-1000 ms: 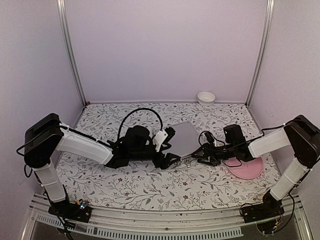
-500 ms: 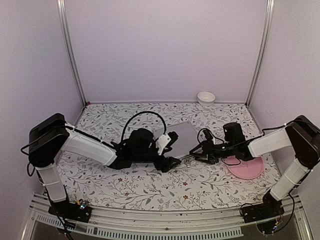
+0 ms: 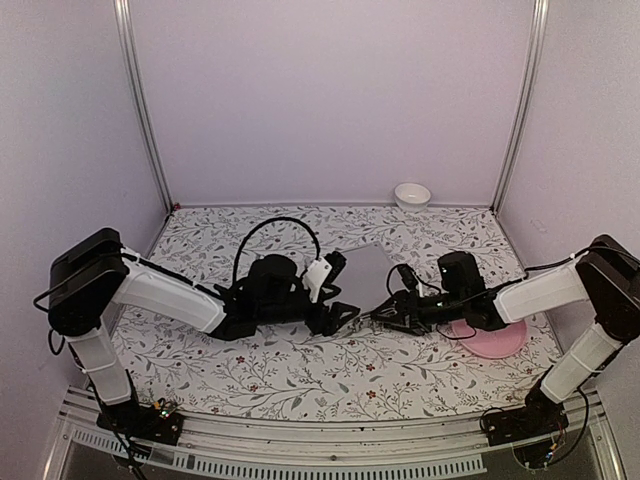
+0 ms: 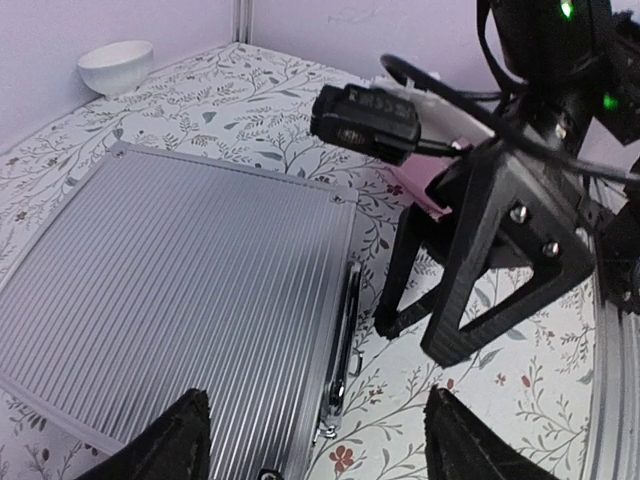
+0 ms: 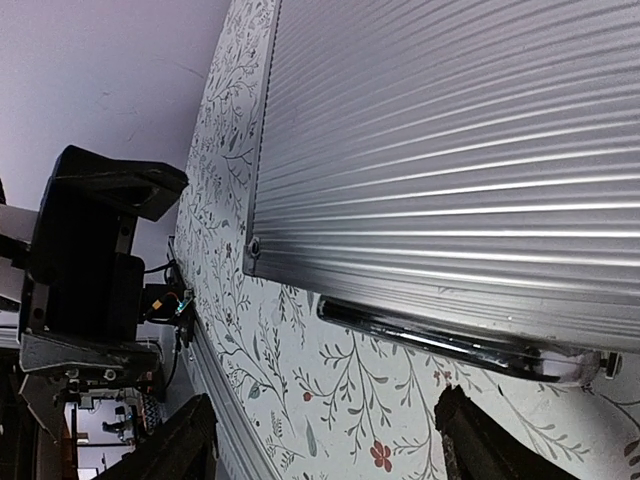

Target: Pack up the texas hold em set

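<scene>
A floral-patterned table (image 3: 300,375) fills the lower half of the overhead view. At its centre lies the case (image 3: 366,268), silver ribbed aluminium, flat and with its lid down. No chips, cards or other loose pieces of the set show anywhere.

Your 2 arms meet at the case's near edge. A pink plate (image 3: 497,342) sits at middle right, partly under the right arm. The left gripper (image 3: 345,316) has its jaws spread wide and holds nothing; in its wrist view the case sits just ahead of its fingertips. The right gripper (image 3: 385,314) is also spread wide and empty, its tips down beside the case's edge.

A white bowl (image 3: 412,194) stands at the back wall, upper right of centre.

The thin metal handle (image 4: 345,325) lies folded along the case's edge.

Expect the case to feel stiff and fairly heavy if loaded, with slick ridges. The handle looks like your surest hold.
</scene>
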